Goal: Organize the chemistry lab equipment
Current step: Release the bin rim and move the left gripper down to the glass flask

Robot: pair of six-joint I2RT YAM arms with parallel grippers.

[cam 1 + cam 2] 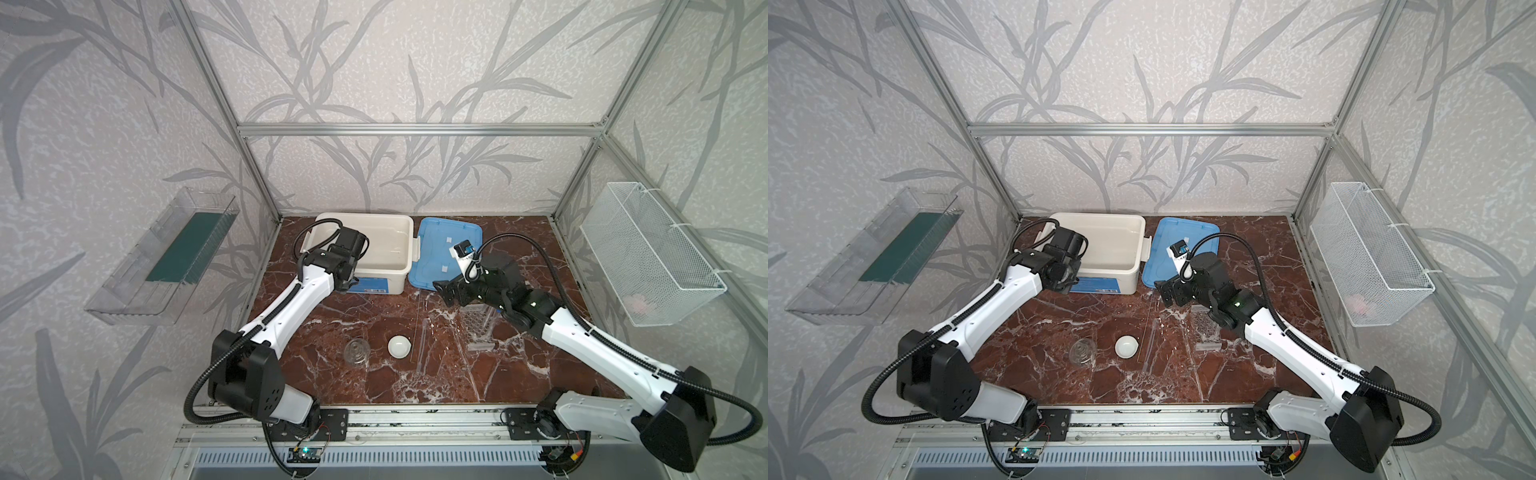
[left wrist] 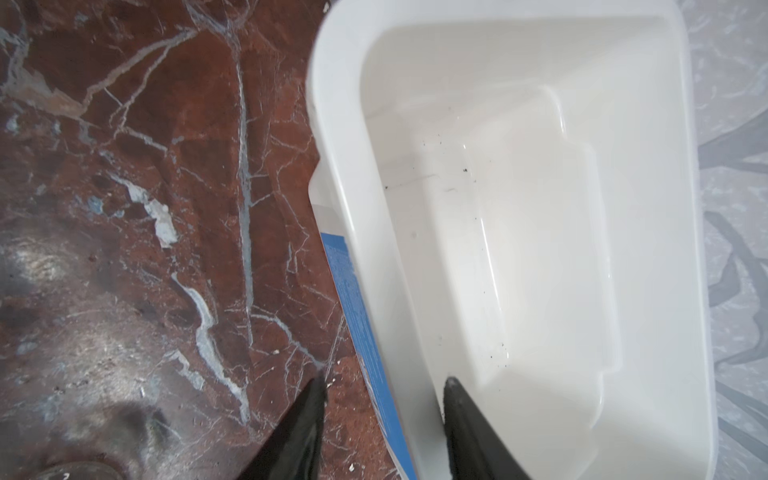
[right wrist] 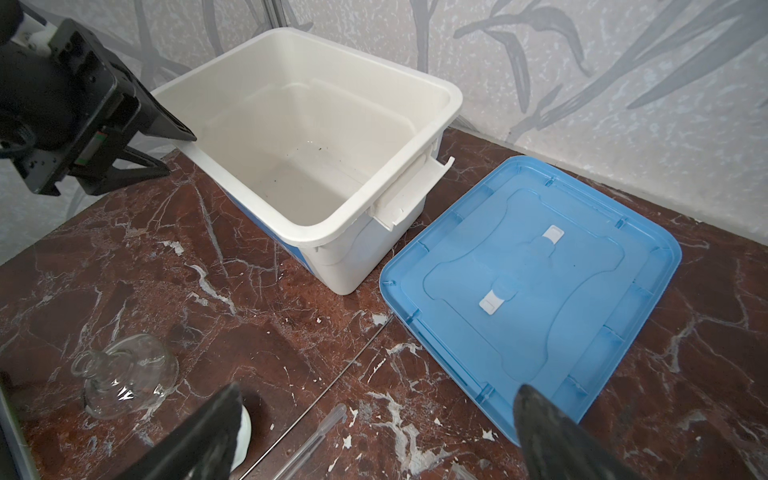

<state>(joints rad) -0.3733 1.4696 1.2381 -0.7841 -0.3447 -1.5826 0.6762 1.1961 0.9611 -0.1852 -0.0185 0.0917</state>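
Seemingly the glass flask (image 3: 124,378) sits apart from the spread right fingers (image 3: 199,436).

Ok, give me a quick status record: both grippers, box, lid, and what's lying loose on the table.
left gripper: open, jaws straddling the white box wall, holding nothing
right gripper: open, empty, above the table near the blue lid
white box: open, no equipment inside
blue lid: flat on table, beside box
loose on table: glass flask, white dish, thin rod, pipette, honeycomb rack
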